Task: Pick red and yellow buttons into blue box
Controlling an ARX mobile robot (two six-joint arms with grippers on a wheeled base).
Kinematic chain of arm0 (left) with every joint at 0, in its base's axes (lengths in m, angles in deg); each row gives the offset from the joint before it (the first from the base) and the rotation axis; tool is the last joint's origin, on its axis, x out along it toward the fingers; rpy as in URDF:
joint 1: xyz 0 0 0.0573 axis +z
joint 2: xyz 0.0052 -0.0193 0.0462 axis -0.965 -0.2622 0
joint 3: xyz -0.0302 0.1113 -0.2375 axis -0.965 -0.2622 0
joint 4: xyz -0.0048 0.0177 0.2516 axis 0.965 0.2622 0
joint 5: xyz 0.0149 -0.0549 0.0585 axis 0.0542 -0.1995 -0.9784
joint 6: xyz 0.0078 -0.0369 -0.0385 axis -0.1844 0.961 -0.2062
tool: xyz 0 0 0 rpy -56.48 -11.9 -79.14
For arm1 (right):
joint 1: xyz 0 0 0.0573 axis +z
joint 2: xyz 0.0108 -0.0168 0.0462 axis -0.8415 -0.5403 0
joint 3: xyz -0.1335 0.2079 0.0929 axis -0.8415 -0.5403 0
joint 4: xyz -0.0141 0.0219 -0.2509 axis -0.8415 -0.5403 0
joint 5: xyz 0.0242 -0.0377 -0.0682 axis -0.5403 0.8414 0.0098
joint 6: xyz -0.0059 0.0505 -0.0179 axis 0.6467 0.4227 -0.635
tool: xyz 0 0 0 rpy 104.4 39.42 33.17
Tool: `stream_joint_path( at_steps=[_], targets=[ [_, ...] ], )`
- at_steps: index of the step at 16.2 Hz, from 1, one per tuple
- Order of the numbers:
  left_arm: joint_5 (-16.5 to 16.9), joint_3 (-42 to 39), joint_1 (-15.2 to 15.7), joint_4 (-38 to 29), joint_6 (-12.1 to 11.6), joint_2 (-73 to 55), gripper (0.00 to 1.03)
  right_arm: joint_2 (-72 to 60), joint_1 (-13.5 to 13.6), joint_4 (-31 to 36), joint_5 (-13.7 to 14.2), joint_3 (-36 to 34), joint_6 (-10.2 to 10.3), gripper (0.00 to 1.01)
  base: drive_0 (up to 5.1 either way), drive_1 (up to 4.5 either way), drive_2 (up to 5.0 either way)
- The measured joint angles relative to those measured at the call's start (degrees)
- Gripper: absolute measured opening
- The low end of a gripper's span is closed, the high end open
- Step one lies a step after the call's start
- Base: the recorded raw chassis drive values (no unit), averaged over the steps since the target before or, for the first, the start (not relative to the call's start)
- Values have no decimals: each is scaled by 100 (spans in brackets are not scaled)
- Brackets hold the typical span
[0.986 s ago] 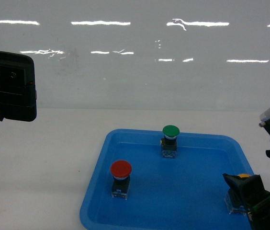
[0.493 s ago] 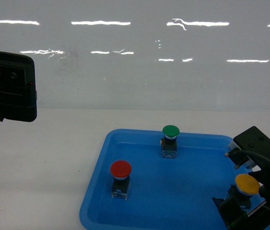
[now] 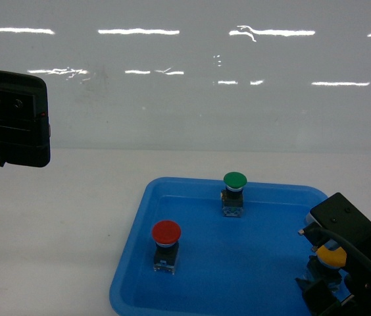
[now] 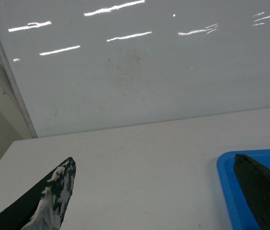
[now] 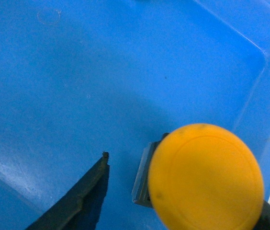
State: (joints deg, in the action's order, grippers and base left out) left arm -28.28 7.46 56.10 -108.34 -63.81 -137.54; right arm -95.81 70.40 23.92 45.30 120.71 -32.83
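Note:
The red button stands upright in the left half of a shallow blue tray. At the tray's right front corner stands the yellow button, partly covered by my right arm. The right wrist view shows its yellow cap large between the two fingers of my right gripper, which is closing. The left finger stands apart from the button's body. My left gripper is open and empty, raised over the white table left of the tray. The blue box is out of view.
A green-capped button stands near the tray's far edge. The tray's left rim shows in the left wrist view. White table lies left of the tray, with a glossy white wall behind.
My right gripper sank lower around the yellow button. The left arm and the other buttons have not moved.

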Motion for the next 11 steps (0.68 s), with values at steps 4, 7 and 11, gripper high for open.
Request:
stream_joint_path(
  at_steps=[4,7,11],
  targets=[
    [0,0,0,0,0,0,98,-98,7,216,98,57,35,28,0,0,0],
    [0,0,-2,0,0,0,98,-26,-9,490,162,-52,118,25,0,0,0],
    [0,0,0,2,0,0,98,1180,-356,667,107,-501,468,25,0,0,0]
  ],
)
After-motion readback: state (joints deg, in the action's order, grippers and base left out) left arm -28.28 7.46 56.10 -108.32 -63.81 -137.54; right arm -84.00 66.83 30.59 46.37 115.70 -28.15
